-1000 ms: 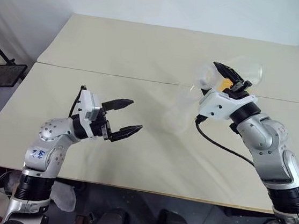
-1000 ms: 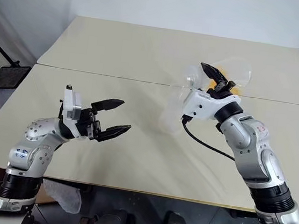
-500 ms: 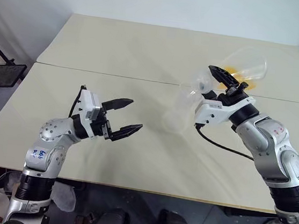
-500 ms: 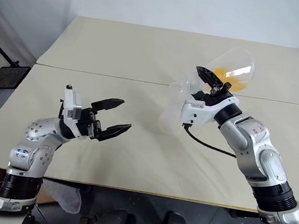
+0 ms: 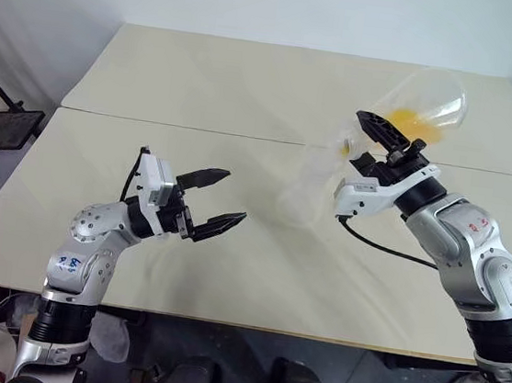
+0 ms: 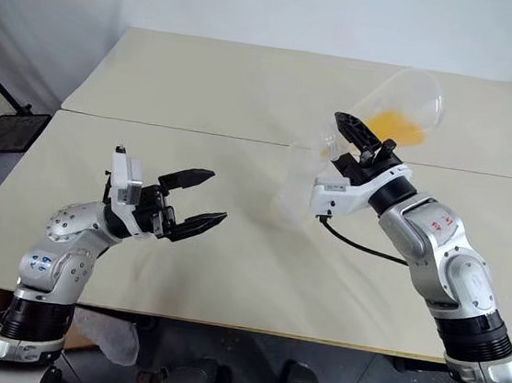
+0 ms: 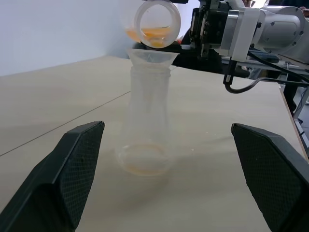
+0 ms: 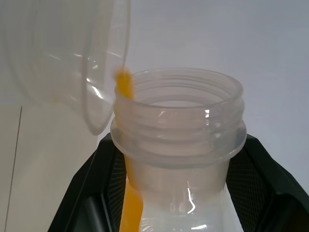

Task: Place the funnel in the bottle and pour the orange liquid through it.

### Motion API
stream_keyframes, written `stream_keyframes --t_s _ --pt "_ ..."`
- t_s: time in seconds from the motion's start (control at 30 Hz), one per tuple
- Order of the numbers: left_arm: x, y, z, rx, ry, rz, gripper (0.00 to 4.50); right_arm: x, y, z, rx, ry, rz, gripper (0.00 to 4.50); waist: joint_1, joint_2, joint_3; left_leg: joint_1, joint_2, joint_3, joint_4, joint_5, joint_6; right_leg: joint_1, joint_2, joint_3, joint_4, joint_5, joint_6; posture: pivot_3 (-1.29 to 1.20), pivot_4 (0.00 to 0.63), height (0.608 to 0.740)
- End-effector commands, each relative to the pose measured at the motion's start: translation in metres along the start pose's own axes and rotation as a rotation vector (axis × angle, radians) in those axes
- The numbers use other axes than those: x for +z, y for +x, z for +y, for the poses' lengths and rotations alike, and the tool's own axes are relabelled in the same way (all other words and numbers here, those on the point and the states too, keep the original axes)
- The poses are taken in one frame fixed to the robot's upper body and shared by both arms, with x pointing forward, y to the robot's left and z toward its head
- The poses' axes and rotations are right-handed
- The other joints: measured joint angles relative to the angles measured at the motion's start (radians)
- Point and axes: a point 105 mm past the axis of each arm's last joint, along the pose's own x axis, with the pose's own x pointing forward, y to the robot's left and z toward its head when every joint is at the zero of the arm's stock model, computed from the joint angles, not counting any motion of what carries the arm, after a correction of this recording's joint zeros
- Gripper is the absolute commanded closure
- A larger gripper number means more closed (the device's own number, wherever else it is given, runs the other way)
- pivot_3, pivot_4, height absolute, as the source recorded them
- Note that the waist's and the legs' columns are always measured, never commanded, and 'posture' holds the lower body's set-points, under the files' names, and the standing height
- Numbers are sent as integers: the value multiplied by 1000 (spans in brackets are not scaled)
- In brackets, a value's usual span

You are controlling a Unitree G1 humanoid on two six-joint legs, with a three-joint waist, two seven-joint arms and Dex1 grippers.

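Funnel seated in bottle — right end effector clenched on tipped flask above it; left end effector released.

This looks like a robotics lab or test room rather than a home or kitchen. Two plain beige tables stand pushed together edge to edge against a bare, pale wall, with nothing decorative anywhere. At the far left edge a black stand with a flat mesh plate sits on the floor, a thin cable trailing beside it. The glassware is laboratory style: a clear flask with orange liquid and a tall see-through bottle topped with a funnel.
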Motion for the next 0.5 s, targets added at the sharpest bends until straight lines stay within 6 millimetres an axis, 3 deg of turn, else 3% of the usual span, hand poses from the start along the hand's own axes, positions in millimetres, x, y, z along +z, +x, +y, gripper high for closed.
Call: stream_keyframes --t_s 0.03,0.5 --pt "9 3 -3 -15 38 -33 0 -5 -2 -21 -76 -53 7 2061 0 0 0 0 0 0 0 0 0 0 0 0 0 0 0 0 150 740" --pt "9 3 -4 -13 38 -34 0 -6 -1 -19 -76 -107 12 2061 0 0 0 0 0 0 0 0 0 0 0 0 0 0 0 0 150 740"
